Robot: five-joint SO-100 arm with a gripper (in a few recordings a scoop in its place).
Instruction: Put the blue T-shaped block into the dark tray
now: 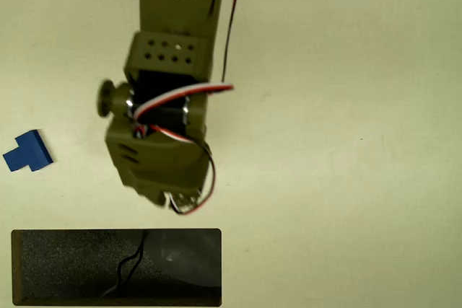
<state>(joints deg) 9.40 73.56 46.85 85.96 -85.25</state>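
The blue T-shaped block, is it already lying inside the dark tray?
No. The blue T-shaped block lies on the pale table, above the dark tray in the overhead view and apart from its rim.

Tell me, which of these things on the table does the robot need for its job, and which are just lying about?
Needed for the job:
- the blue T-shaped block, lying on the table left of the arm
- the dark tray, at the bottom edge, nothing blue in it yet

Just there:
- the pale table
- the squiggly dark mark on the tray floor
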